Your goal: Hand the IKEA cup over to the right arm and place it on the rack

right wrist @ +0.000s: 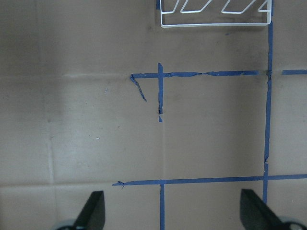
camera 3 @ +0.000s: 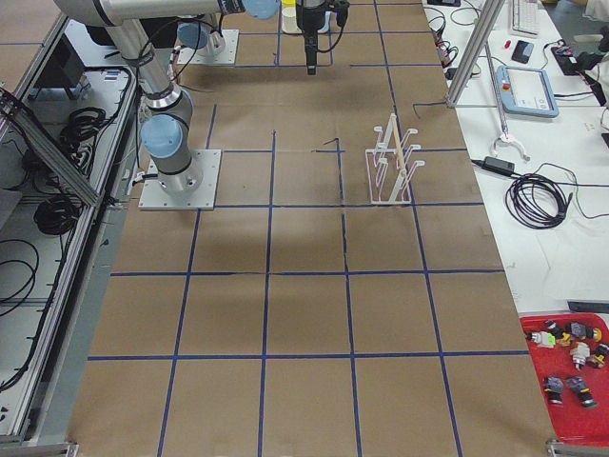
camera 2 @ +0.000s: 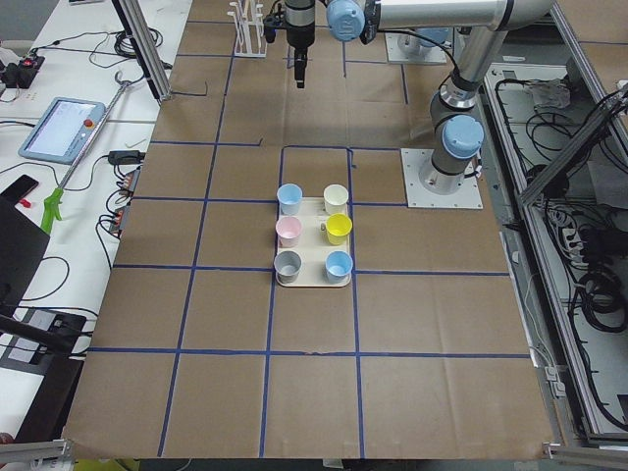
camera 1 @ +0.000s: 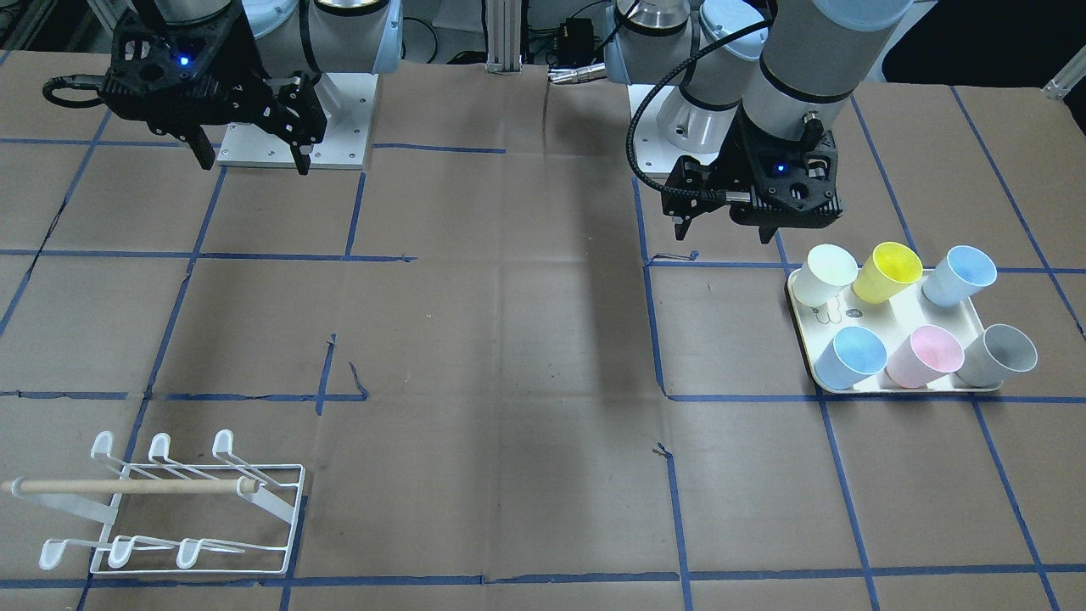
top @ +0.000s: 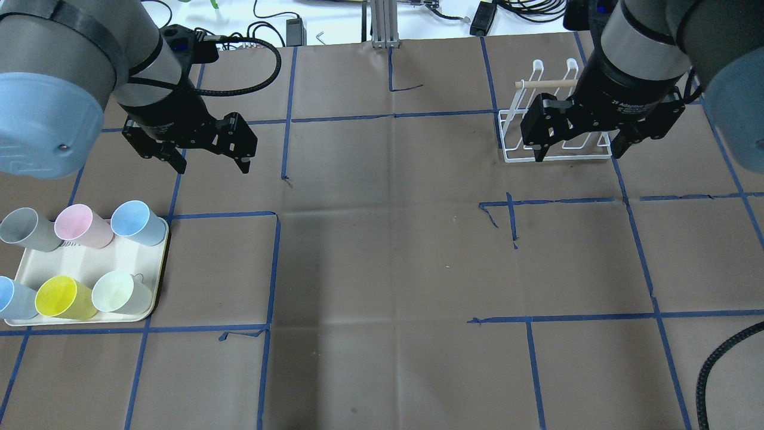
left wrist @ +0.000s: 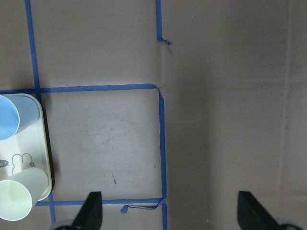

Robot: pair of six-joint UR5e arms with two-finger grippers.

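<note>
Several pastel cups stand on a cream tray [top: 89,263] at my left: grey [top: 24,229], pink [top: 80,226], blue [top: 137,222], a second blue [top: 12,298], yellow [top: 59,297] and pale green [top: 119,291]. My left gripper [top: 212,164] hangs open and empty above the table, just beyond the tray; its wrist view shows the blue cup [left wrist: 14,117] and pale green cup [left wrist: 19,199] at the left edge. My right gripper [top: 580,154] is open and empty, above the table in front of the white wire rack [top: 513,143]. The rack [camera 1: 195,509] holds no cup.
The table is covered with brown paper marked by a blue tape grid. The arm bases [camera 1: 297,127] stand at the table's robot-side edge. A wide stretch of bare paper lies between tray and rack. Cables and a teach pendant [camera 2: 59,128] lie off the table's operator side.
</note>
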